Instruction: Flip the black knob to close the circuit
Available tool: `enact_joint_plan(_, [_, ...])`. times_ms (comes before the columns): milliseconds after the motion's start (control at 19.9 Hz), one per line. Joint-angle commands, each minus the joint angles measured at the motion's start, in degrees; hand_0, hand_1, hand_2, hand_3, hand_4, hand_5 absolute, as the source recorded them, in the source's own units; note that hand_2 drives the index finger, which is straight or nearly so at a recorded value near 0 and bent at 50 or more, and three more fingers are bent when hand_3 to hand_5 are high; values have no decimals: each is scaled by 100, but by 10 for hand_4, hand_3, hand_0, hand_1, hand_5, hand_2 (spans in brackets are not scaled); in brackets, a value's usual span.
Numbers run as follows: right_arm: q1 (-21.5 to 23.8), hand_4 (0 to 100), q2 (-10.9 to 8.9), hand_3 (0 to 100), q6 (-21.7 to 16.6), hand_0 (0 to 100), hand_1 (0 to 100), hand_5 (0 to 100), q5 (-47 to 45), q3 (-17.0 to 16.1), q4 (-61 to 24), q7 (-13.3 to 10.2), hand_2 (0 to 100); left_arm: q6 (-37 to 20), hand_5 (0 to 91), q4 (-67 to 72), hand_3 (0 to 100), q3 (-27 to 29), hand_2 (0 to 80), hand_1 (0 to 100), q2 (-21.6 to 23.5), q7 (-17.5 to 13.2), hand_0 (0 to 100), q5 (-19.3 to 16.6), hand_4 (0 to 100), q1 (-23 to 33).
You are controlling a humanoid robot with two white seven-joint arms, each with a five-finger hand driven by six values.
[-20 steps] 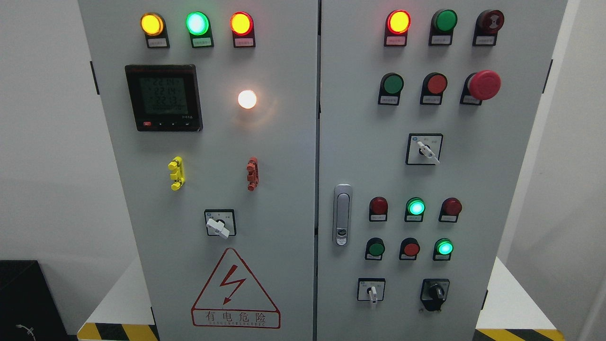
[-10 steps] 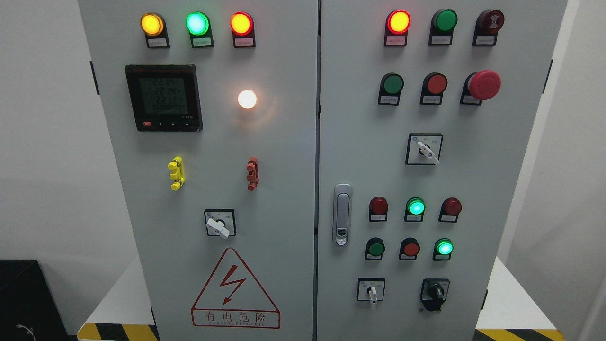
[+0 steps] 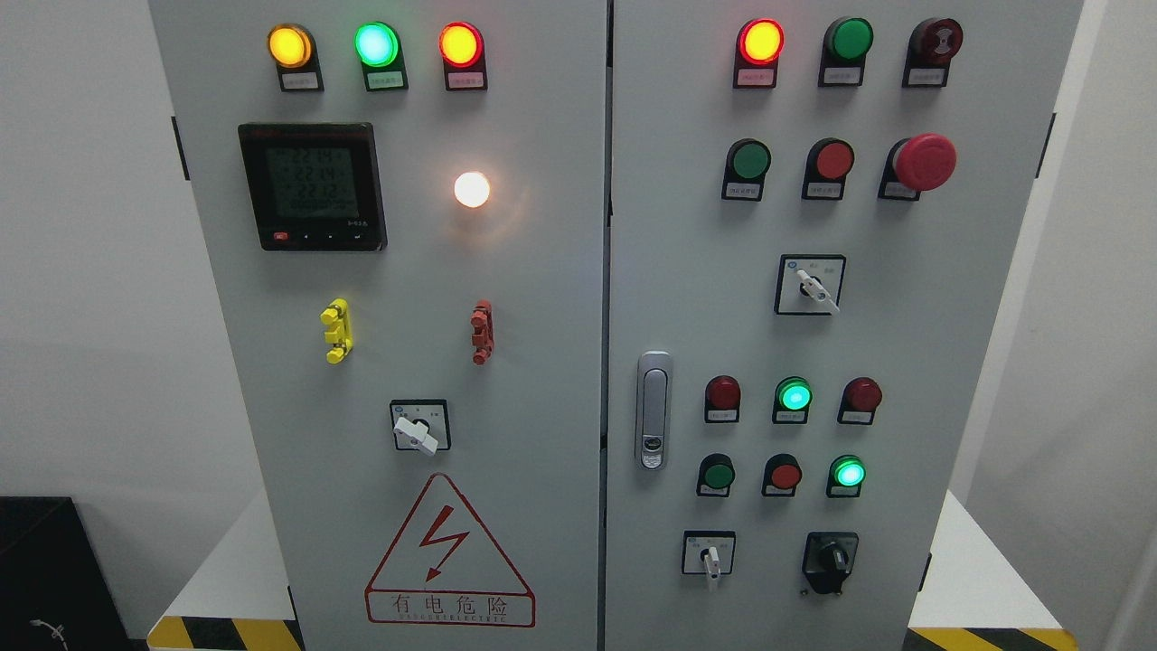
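Showing on the red-bordered warning triangle (image 3: 449,550) low on the left cabinet door (image 3: 542,298): a red lightning bolt, and under it, in a red-framed strip, the Chinese characters 有电危险, with a line of small red print beneath them too fine for reading. Glowing on the digital meter (image 3: 313,187) at the upper left: three rows of digits, each seeming to begin with 22, the remaining figures blurring. Carrying small white label plates (image 3: 301,81) under every indicator lamp and pushbutton on both doors except the glowing white lamp beside the meter, their print too small for making out. Bearing tiny marks around the white selector switches (image 3: 419,425), likewise unreadable.
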Motion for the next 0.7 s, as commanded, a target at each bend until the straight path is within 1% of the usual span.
enact_joint_plan(0, [-218, 744, 16, 920, 25, 0, 314, 753, 97, 57, -355, -101, 751, 3, 0, 123, 0, -114, 0, 0, 0, 5, 0, -123, 0, 0])
enact_joint_plan(50, [-235, 740, 16, 917, 51, 0, 343, 749, 106, 49, -381, -93, 747, 3, 0, 132, 0, -114, 0, 0, 0, 5, 0, -114, 0, 0])
enact_joint_plan(150, [-270, 735, 16, 916, 104, 0, 368, 749, 141, 49, -399, -75, 748, 3, 0, 123, 0, -114, 0, 0, 0, 5, 0, -114, 0, 0])
enact_joint_plan(251, [-349, 733, 16, 916, 191, 0, 349, 747, 176, 49, -408, -58, 749, 3, 0, 123, 0, -114, 0, 0, 0, 5, 0, -123, 0, 0])
enact_joint_plan(351, [-446, 732, 24, 916, 288, 0, 304, 747, 299, 49, -417, -49, 750, 3, 0, 123, 0, -114, 0, 0, 0, 5, 0, -114, 0, 0])
enact_joint_plan(552, [-587, 731, 42, 916, 490, 0, 289, 746, 510, 127, -417, -31, 749, 3, 0, 123, 0, -114, 0, 0, 0, 5, 0, -123, 0, 0])
enact_joint_plan(602, [-587, 732, 42, 916, 517, 0, 287, 746, 528, 145, -434, -14, 749, 3, 0, 123, 0, -114, 0, 0, 0, 5, 0, -114, 0, 0])
enact_joint_plan(652, [-587, 732, 42, 915, 552, 0, 286, 746, 528, 154, -469, 56, 751, 3, 0, 123, 0, -114, 0, 0, 0, 5, 0, -114, 0, 0])
